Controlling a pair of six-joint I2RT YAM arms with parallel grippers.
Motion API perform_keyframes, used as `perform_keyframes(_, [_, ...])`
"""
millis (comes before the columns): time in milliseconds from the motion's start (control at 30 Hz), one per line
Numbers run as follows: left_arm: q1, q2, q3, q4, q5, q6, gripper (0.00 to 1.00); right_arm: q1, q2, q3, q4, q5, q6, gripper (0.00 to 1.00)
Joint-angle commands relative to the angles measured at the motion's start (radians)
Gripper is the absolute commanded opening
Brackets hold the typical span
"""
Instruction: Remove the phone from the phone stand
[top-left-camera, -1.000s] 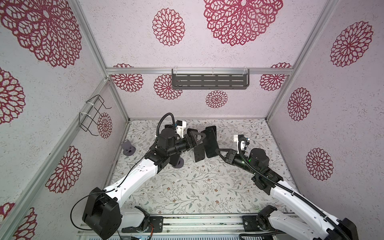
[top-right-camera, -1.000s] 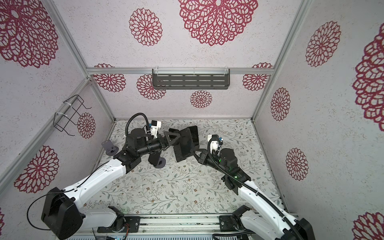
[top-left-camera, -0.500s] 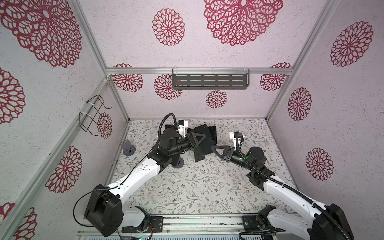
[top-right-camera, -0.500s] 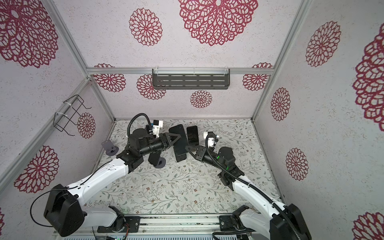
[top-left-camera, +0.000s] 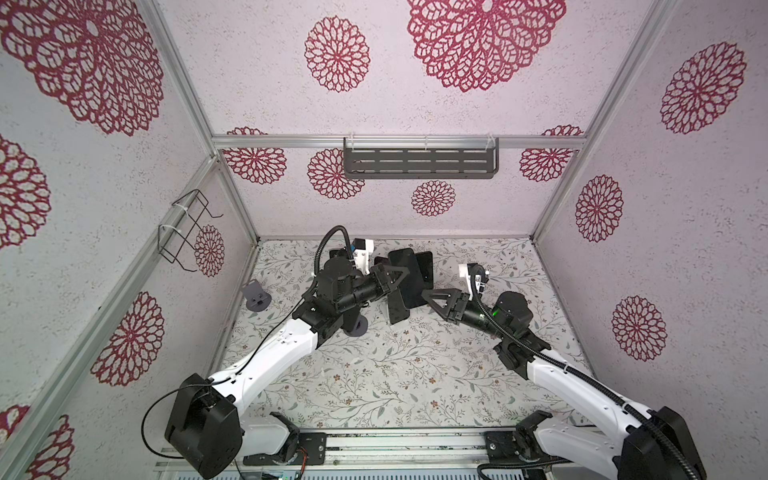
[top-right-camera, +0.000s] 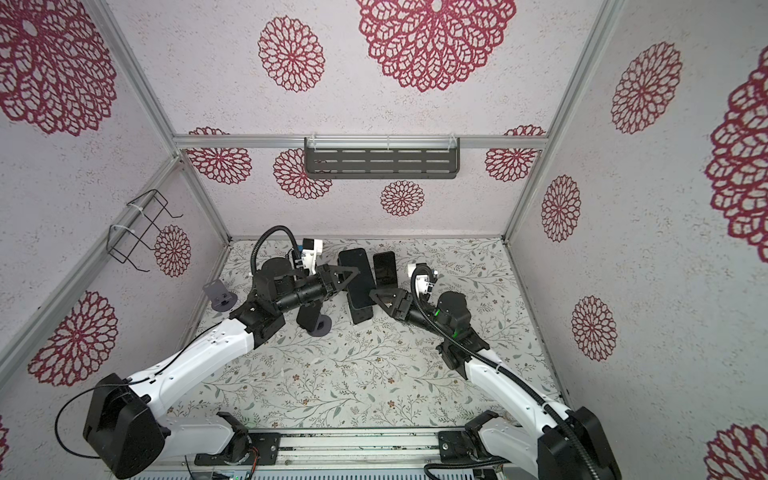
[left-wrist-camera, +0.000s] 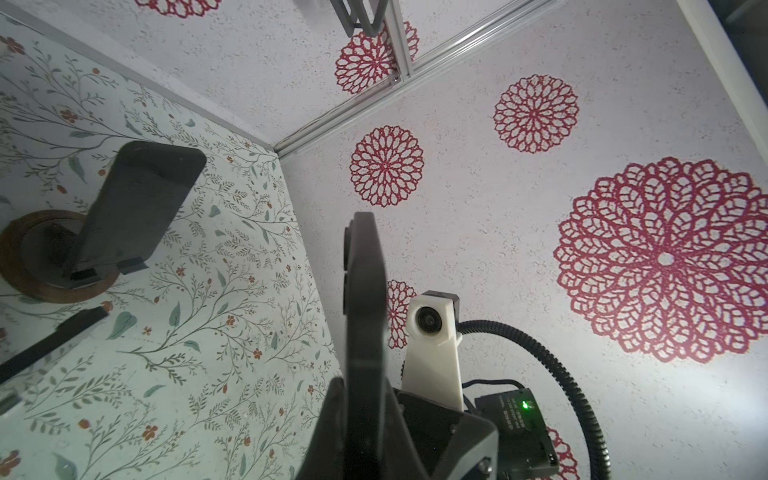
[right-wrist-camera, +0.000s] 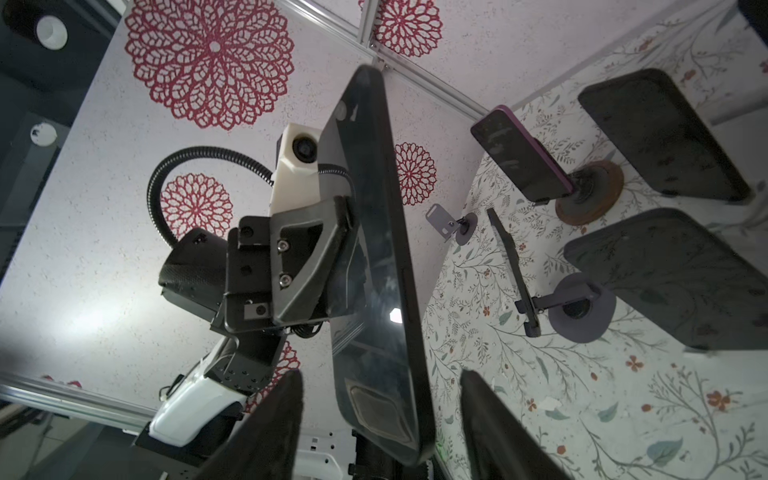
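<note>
The phone (top-left-camera: 409, 276) hangs in the air over the far middle of the counter (top-left-camera: 374, 374), touching no phone stand (right-wrist-camera: 582, 309). The left pincer (top-left-camera: 395, 276) is clamped on it from the left and carries its whole weight. The right pincer (right-wrist-camera: 380, 415) stands wide, with 1 of its 2 fingers (right-wrist-camera: 274, 424) on each side of the phone's near end, touching neither face. This looks like a handover that frees the right arm.

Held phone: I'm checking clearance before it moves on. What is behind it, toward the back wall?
A second phone leans there, screen toward the arms. In a top view the held phone, clamped by the left end effector, overlaps its edge. Its support is hidden.
</note>
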Motion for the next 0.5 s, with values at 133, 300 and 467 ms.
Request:
perform_keyframes(133, [0.0,0.04,0.16,-0.226,-0.043,0.108,0.0,-0.03,-0.074,0.258,-0.636,0.171,-0.346,0.9])
perform_keyframes(300, [-0.007,0.101,0.26,-0.417,-0.066,0.156,0.0,0.069,0.001,0.511,-1.065,0.443,-0.533,0.91])
perform_keyframes(467, [-0.018,0.138,0.304,-0.475,-0.078,0.195,0.0,0.183,0.102,0.661,-1.206,0.515,-0.619,0.91])
